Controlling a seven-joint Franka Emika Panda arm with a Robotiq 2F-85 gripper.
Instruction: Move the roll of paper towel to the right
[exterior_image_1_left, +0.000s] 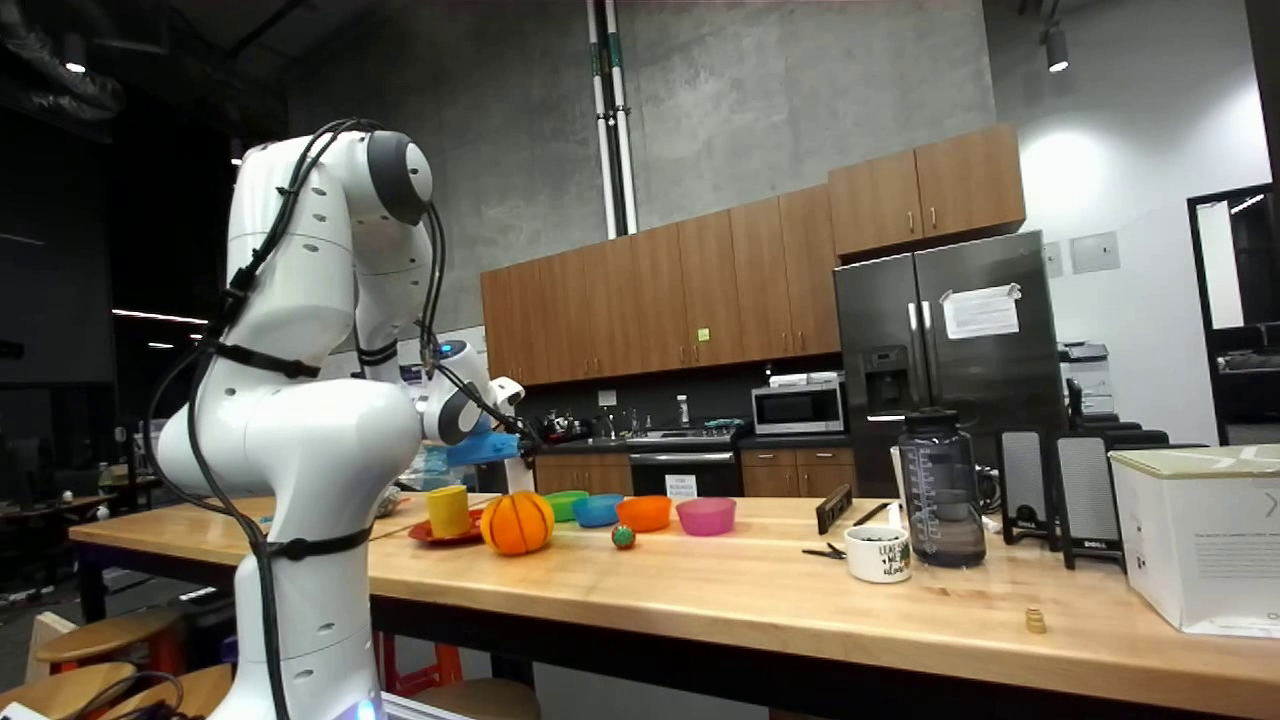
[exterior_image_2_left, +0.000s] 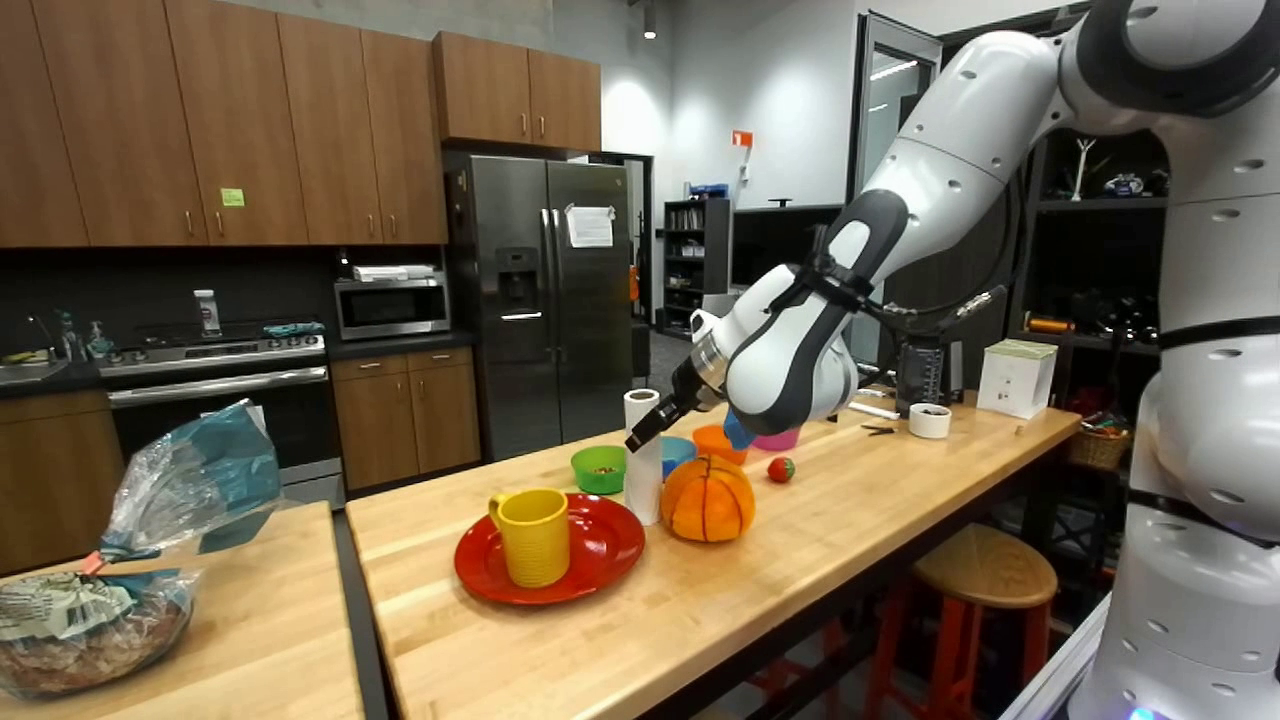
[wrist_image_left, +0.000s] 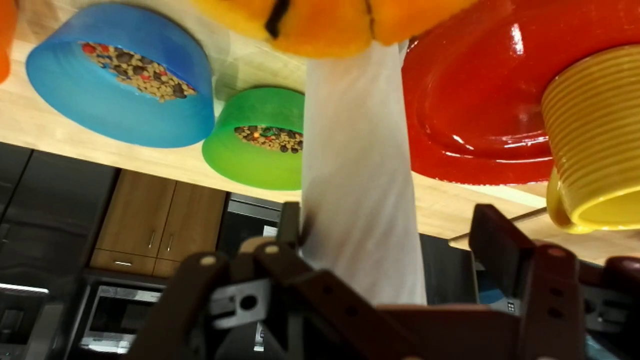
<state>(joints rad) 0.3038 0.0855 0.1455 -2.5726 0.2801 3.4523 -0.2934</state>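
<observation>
The roll of paper towel (exterior_image_2_left: 642, 490) is a tall white cylinder with a dark hollow core at its top. It stands upright on the table between the red plate and the orange pumpkin (exterior_image_2_left: 708, 500). In an exterior view its upper part (exterior_image_1_left: 519, 474) shows behind the pumpkin (exterior_image_1_left: 517, 523). In the wrist view the roll (wrist_image_left: 357, 150) runs up the middle, its foot partly hidden by the pumpkin. My gripper (wrist_image_left: 392, 231) is open with the roll between its fingers. The left finger is at the roll's edge, and a gap shows on the right. The gripper (exterior_image_2_left: 640, 437) is near the roll's upper part.
A red plate (exterior_image_2_left: 610, 560) holds a yellow mug (exterior_image_2_left: 537, 540). Green (exterior_image_2_left: 600, 470), blue (exterior_image_2_left: 680, 450), orange (exterior_image_2_left: 718, 442) and pink (exterior_image_1_left: 706, 516) bowls stand behind. A small strawberry-like thing (exterior_image_2_left: 781, 469) lies past the pumpkin. A white cup (exterior_image_1_left: 878, 553), bottle (exterior_image_1_left: 940, 490) and box (exterior_image_1_left: 1200, 540) stand farther along.
</observation>
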